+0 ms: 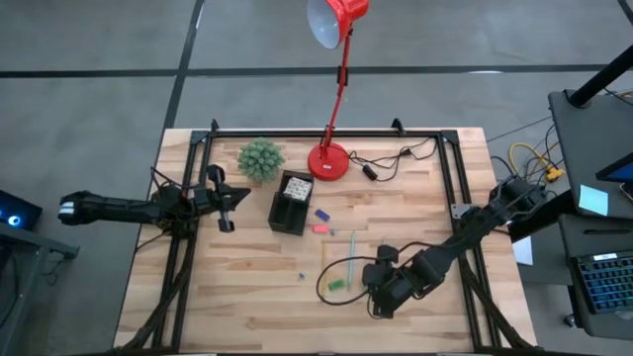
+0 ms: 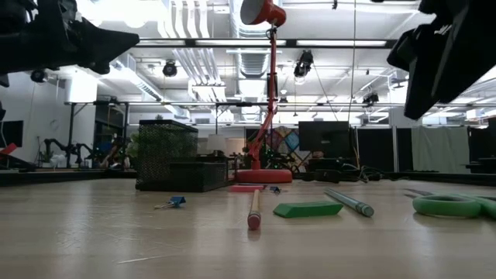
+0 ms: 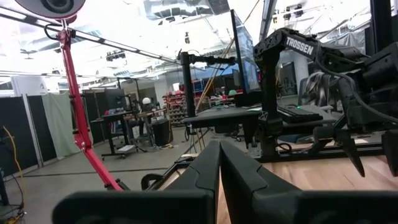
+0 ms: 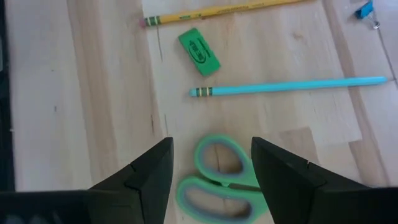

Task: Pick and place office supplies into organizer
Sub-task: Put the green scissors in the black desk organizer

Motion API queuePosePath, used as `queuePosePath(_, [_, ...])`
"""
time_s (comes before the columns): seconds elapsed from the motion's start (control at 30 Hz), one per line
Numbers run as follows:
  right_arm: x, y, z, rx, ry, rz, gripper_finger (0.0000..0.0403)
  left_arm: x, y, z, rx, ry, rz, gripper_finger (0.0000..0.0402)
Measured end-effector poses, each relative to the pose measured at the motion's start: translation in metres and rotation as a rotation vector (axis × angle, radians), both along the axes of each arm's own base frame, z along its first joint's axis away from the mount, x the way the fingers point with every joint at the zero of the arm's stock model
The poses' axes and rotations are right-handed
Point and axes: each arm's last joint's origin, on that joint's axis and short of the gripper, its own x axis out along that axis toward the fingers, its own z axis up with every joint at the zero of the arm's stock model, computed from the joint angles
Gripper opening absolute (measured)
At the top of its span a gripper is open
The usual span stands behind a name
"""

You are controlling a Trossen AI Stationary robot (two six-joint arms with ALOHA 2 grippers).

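Right claw [image 4: 211,171] hovering spread over the green-handled scissors [image 4: 214,180].
The scissors are lying on the wooden surface [image 1: 247,297], right of and nearer than the black organizer [image 1: 290,203]; the left claw [image 3: 219,177] is waiting pressed together at the left.

a pale wooden table [image 1: 247,297] stands on a grey floor [image 1: 89,59] crossed by dark seams. a red desk lamp [image 1: 336,20] rises at its far edge beside a small green plant [image 1: 260,157]. beyond lies an open workshop with bright ceiling lights [image 2: 194,39], exposed ducts, dark partitions and desks.
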Motion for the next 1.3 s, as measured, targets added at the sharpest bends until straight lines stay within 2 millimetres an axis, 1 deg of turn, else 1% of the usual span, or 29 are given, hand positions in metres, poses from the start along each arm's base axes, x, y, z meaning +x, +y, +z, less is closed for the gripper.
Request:
queuePosePath(0.17, [0.001, 0.003, -0.008, -0.016, 0.024, 0.006, 0.0206, 0.000, 0.000, 0.000, 0.000, 0.001, 0.000, 0.0000])
queuePosePath(0.3, [-0.001, 0.007, -0.013, 0.006, 0.060, 0.030, 0.0205, 0.000, 0.000, 0.000, 0.000, 0.000, 0.000, 0.0000])
queuePosePath(0.6, [-0.013, 0.023, -0.013, 0.075, 0.109, 0.099, 0.0205, 0.000, 0.000, 0.000, 0.000, 0.001, 0.000, 0.0000])
queuePosePath(0.87, [-0.023, 0.034, -0.013, 0.066, 0.112, 0.164, 0.0205, 0.000, 0.000, 0.000, 0.000, 0.000, 0.000, 0.0000])
queuePosePath(1.13, [-0.025, 0.036, -0.013, 0.012, 0.105, 0.284, 0.0205, 0.000, 0.000, 0.000, 0.000, 0.001, 0.000, 0.0000])
queuePosePath(1.3, [-0.025, 0.035, -0.015, -0.023, 0.100, 0.330, 0.0205, 0.000, 0.000, 0.000, 0.000, 0.002, 0.000, 0.0000])
